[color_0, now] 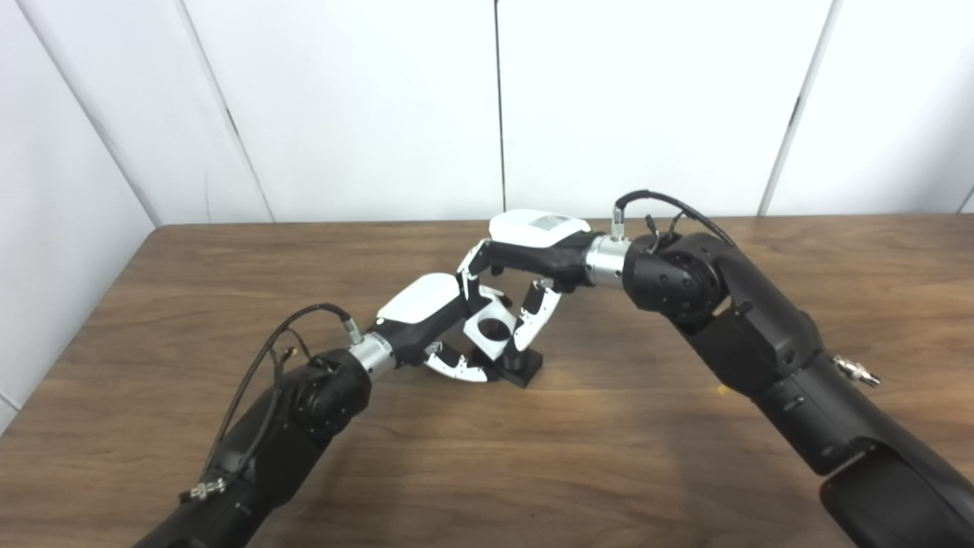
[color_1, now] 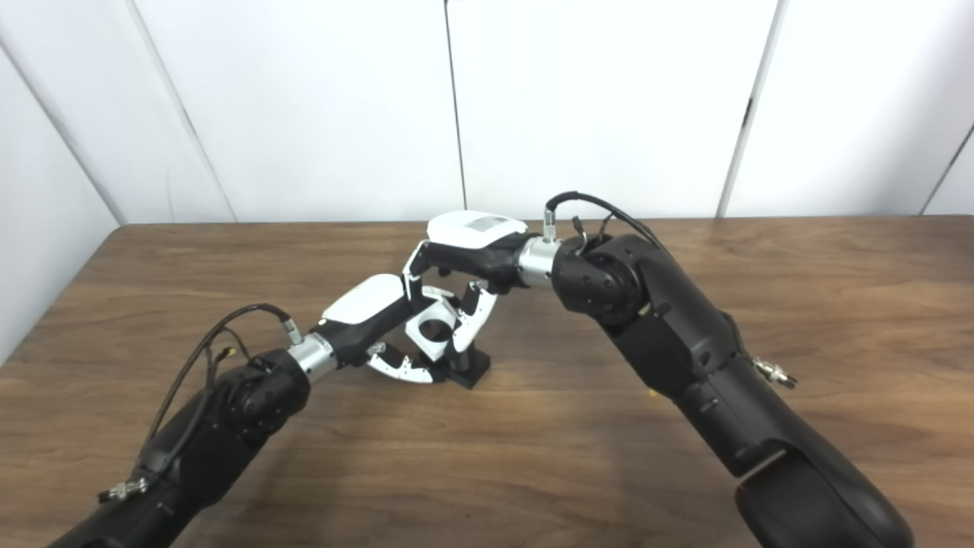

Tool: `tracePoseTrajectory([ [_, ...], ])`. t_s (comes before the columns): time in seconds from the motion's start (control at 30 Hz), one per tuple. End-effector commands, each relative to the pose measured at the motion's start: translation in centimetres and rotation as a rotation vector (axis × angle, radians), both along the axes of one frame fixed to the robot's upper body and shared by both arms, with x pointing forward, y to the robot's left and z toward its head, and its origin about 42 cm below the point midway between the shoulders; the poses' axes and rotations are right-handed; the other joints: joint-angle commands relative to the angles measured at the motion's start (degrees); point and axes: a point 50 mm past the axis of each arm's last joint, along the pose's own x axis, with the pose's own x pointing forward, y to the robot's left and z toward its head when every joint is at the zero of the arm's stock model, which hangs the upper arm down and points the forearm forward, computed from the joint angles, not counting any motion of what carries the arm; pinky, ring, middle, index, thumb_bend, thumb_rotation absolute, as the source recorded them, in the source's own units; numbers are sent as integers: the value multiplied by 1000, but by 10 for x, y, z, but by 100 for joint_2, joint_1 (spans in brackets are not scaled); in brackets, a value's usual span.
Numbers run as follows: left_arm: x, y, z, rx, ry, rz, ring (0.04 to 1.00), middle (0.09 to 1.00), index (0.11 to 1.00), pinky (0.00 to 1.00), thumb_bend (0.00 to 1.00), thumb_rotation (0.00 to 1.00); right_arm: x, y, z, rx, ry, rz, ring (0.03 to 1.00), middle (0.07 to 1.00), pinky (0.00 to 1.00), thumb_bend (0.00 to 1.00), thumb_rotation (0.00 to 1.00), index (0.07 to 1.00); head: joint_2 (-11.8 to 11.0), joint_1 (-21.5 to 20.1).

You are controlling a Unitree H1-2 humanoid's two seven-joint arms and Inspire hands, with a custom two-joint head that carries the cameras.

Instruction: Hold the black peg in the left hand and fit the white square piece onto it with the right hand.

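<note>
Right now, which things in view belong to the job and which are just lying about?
In the job:
- black peg, standing on the table
- white square piece, held in the right hand
- left hand, at the peg's base

Not in the job:
- table
- small yellow speck near the right arm

Bright, even light; soft shadows, perhaps slightly blurred.
</note>
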Motion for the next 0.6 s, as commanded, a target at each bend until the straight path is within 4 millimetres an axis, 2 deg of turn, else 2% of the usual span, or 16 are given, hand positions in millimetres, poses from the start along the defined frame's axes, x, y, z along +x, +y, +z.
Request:
tracePoseTrajectory([
  [0.0,-15,15,-46,150,180,79,807,832,605,689,811,111,4,14,36,23,-95,51,816,772,696,520,143,479,2,3],
  [0.57,-17,16,-48,149,177,78,806,831,604,693,811,113,11,7,42,-5,-110,26,824,780,727,520,143,479,25,-32],
])
